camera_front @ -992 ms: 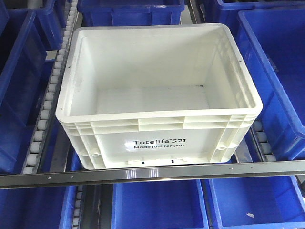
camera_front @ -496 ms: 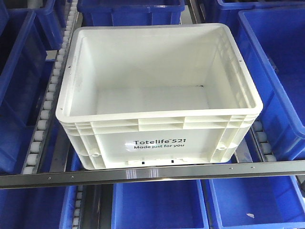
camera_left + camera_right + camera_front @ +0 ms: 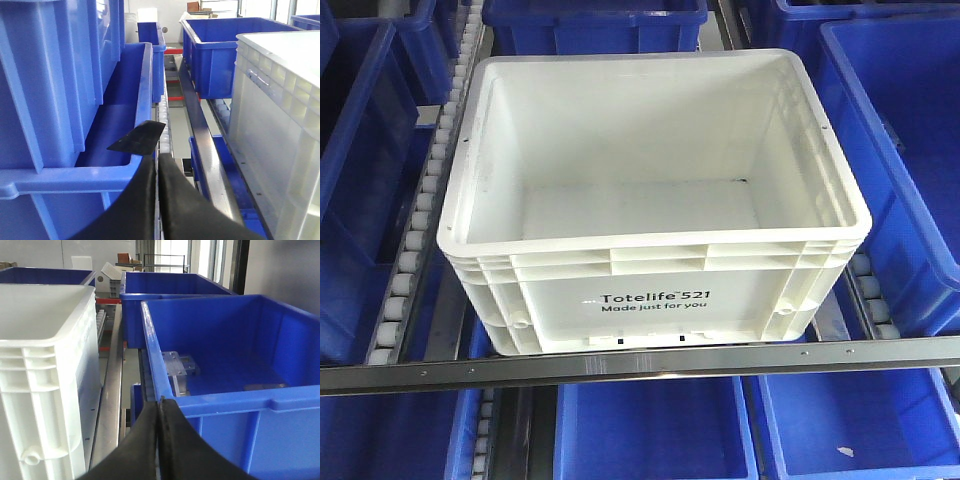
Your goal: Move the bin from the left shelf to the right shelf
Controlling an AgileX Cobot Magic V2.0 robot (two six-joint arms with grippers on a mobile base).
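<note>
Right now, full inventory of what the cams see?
bin: 1, white, empty, centre of the roller lane behind the front rail, black print on the near wall.
blue bins: several, blue, flanking the white one on both sides, behind it and on the level below.
roller tracks: 2, white, either side of the white one.
front rail: 1, metal, across the lane front.
metal parts: a few, grey, inside the right-hand blue bin.
left claw: 1, black, shut, left of the white one.
right claw: 1, black, shut, right of it.
</note>
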